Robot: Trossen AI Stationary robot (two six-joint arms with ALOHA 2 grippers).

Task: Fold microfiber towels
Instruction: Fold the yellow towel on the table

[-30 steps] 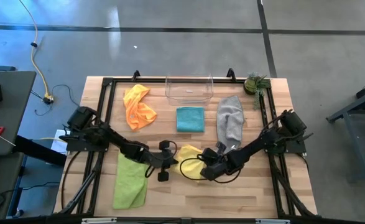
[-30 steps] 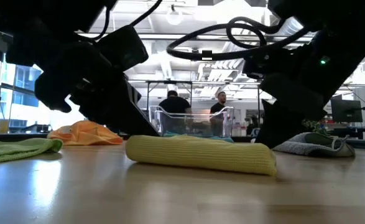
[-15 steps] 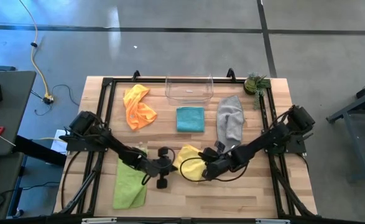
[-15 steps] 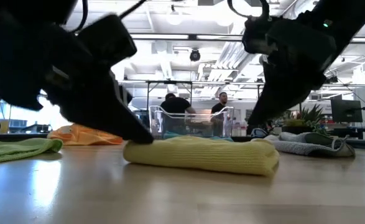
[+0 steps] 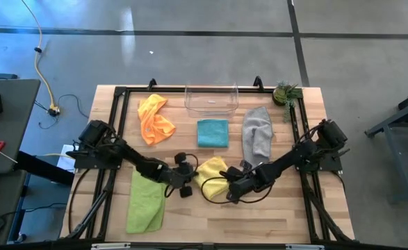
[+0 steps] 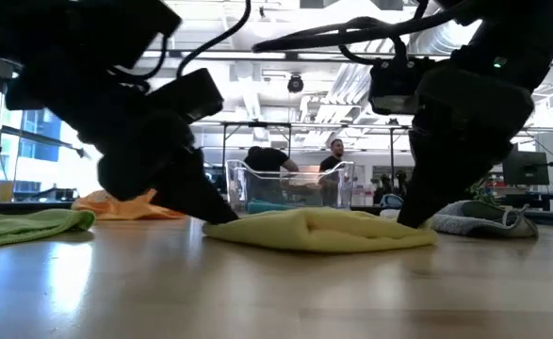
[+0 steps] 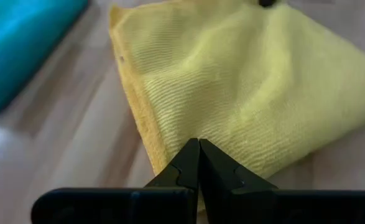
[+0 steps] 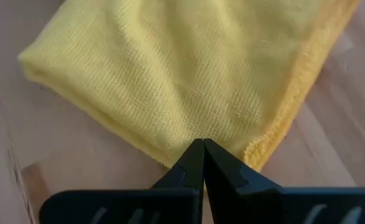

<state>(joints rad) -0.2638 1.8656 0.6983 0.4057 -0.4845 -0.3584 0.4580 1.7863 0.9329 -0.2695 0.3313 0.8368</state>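
Microfiber like the yellow towel (image 5: 211, 171), lying mid-table toward the front edge, is light, limp and grippy; I judge a hemmed corner the best hold. Left gripper (image 7: 199, 163) and right gripper (image 8: 203, 162) are both closed tight, tips meeting at opposite edges of the cloth, probably pinching its border. Wrist views show weave and folded layers; the high view shows the teal towel (image 5: 212, 132), orange towel (image 5: 155, 119), grey towel (image 5: 257, 133) and lime green towel (image 5: 146, 201).
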